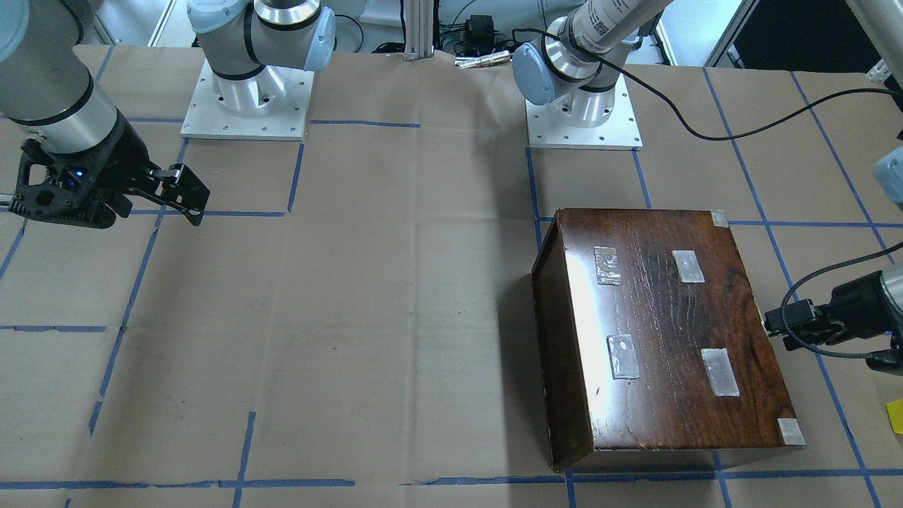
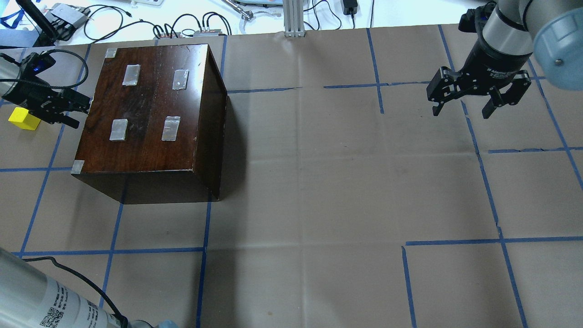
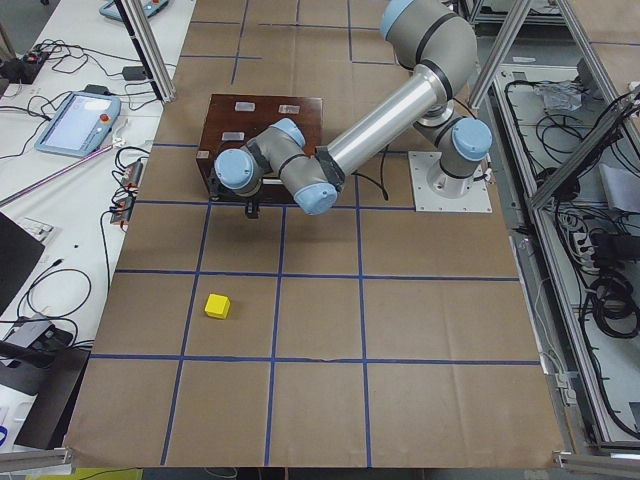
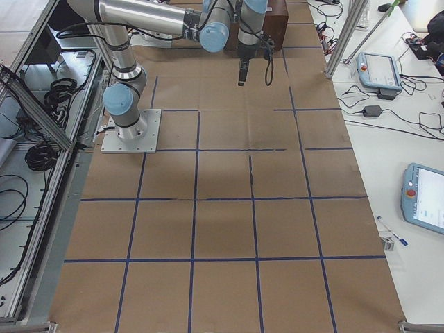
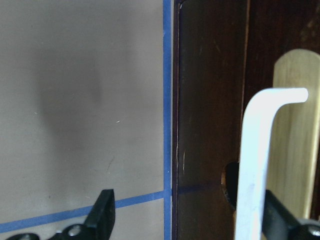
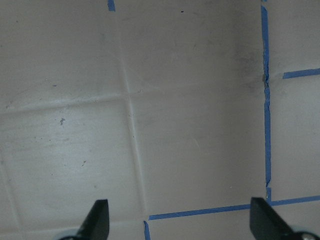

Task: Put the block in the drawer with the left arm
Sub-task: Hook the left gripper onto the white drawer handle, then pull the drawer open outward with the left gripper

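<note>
The yellow block (image 2: 23, 118) lies on the paper left of the dark-brown wooden box (image 2: 150, 105), and also shows as the block (image 3: 217, 306) and the block (image 1: 894, 416). My left gripper (image 2: 68, 108) is level with the box's left side, a short way right of the block. The left wrist view shows this gripper (image 5: 190, 220) open, facing the drawer front (image 5: 260, 50), with the white handle (image 5: 255, 165) between its fingers, close to the right one. The drawer looks shut. My right gripper (image 2: 461, 111) hangs open over bare paper at the far right.
Blue tape lines cross the brown paper (image 2: 319, 182). Silvery tape patches (image 2: 171, 128) sit on the box's top. Cables and small devices (image 2: 196, 27) lie past the table's far edge. A black cable (image 1: 797, 296) loops to the left gripper.
</note>
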